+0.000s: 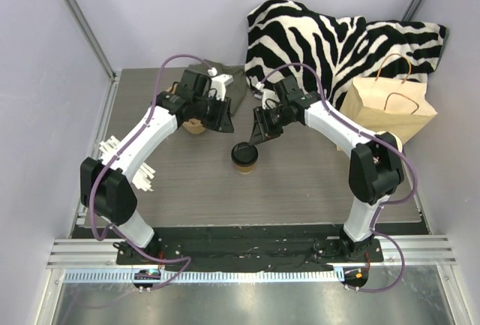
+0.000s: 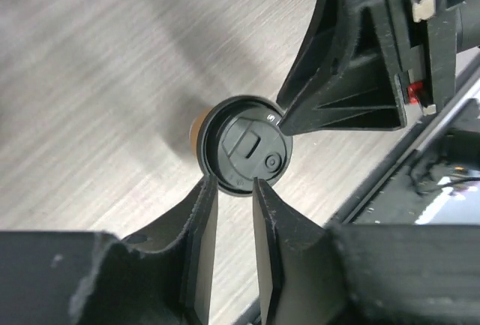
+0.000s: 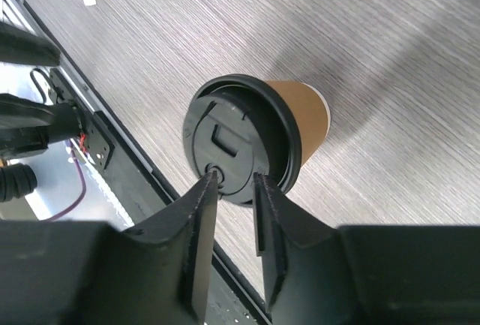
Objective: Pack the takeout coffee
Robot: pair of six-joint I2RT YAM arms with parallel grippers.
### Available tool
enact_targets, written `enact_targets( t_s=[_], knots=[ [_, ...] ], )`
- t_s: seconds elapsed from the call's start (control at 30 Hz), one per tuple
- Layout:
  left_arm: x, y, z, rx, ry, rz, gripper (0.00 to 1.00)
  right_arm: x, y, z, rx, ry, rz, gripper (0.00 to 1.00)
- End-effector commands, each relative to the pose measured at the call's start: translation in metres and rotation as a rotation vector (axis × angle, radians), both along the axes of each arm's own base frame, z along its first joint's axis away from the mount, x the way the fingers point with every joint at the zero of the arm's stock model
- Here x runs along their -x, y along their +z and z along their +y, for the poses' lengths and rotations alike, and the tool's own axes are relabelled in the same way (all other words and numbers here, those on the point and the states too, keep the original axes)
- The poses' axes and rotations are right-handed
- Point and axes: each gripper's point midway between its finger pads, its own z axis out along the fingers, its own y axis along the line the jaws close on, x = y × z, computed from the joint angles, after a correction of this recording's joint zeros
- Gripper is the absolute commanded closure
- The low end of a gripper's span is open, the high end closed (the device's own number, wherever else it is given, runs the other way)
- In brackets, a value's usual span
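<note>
Grey wood-grain table (image 1: 315, 190) fills the booth, with pale walls on three sides. Near its middle the takeout coffee (image 1: 244, 156) stands upright, a brown paper cup with its black lid (image 3: 225, 141) on top.

The right gripper (image 3: 234, 182) reaches in from the far right side. Its fingertips (image 3: 208, 190) sit at the rim of the lid with a narrow gap between the jaws. They do not pinch the rim, and whether they are closing cannot be told.

The left gripper (image 2: 234, 184) hangs above the cup on its far left side. Its jaws are slightly spread and nothing is between them.

Farther out, a dark cloth (image 1: 229, 85) lies at the far edge behind the two grippers. A tan paper bag (image 1: 386, 107) with handles stands on the far right. Behind it, a zebra-striped cloth (image 1: 330, 36) is heaped against the back wall. White plastic pieces (image 1: 112, 148) lie at the left edge of the table, beside the left arm.
</note>
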Motion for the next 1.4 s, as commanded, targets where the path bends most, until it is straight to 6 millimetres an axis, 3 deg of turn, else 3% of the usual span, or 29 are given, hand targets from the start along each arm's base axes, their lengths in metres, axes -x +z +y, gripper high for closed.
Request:
enact_targets(
  t_s=[0.0,0.13,0.23,0.5,0.63,0.77,0.93,1.03,1.37],
  knots=[
    [0.003,0.006,-0.004,-0.12,-0.034,-0.106,0.73,0.003,0.027,-0.004,-0.026,-0.038,-0.048,0.69],
    [0.01,0.001,-0.016,-0.152,-0.071,-0.121,0.76,0.01,0.03,0.002,-0.079,-0.066,-0.01,0.74],
    [0.016,-0.008,-0.022,-0.17,-0.093,-0.112,0.79,0.008,0.019,0.004,-0.077,-0.071,0.011,0.78],
    [0.027,-0.067,-0.022,-0.263,-0.13,-0.011,0.83,0.012,-0.015,0.002,-0.029,-0.081,0.072,0.82],
    [0.033,-0.083,-0.018,-0.297,-0.135,0.04,0.85,0.016,-0.032,-0.004,0.038,-0.083,0.074,0.85],
    [0.033,-0.068,-0.02,-0.281,-0.142,0.029,0.86,0.018,-0.04,-0.006,0.075,-0.079,0.079,0.85],
    [0.027,-0.017,-0.033,-0.18,-0.146,-0.06,0.84,0.016,-0.034,-0.004,0.064,-0.073,0.068,0.86],
    [0.026,-0.002,-0.032,-0.169,-0.134,-0.089,0.82,0.016,-0.024,-0.001,0.039,-0.066,0.056,0.86],
    [0.028,-0.011,-0.013,-0.236,-0.091,-0.091,0.77,0.007,0.037,0.016,-0.105,-0.047,-0.043,0.8]
  ],
)
